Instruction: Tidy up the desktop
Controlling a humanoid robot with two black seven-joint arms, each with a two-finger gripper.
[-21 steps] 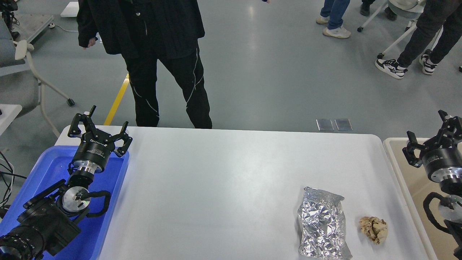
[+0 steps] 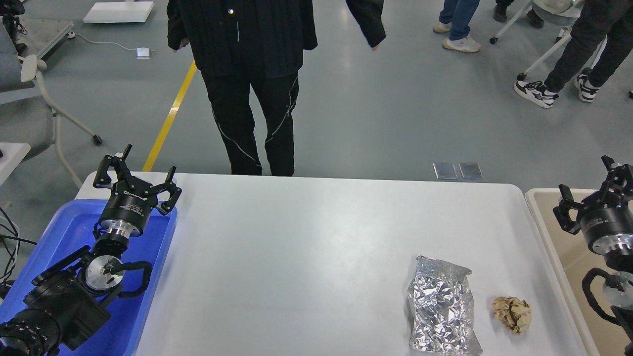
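Observation:
The white desktop (image 2: 306, 247) fills the middle of the head view. A crumpled silver foil bag (image 2: 441, 306) lies on it at the front right. A crumpled brown paper ball (image 2: 513, 313) lies just right of the bag. My left gripper (image 2: 140, 170) is open and empty, held above the far end of the blue tray (image 2: 59, 232), far from both items. My right gripper (image 2: 588, 190) is open and empty above the beige bin (image 2: 554, 247), up and to the right of the paper ball.
A person in black (image 2: 257, 84) stands at the table's far edge. Other people (image 2: 568, 54) and a wheeled chair (image 2: 29, 99) stand on the grey floor beyond. A yellow floor line (image 2: 170, 113) runs behind the table.

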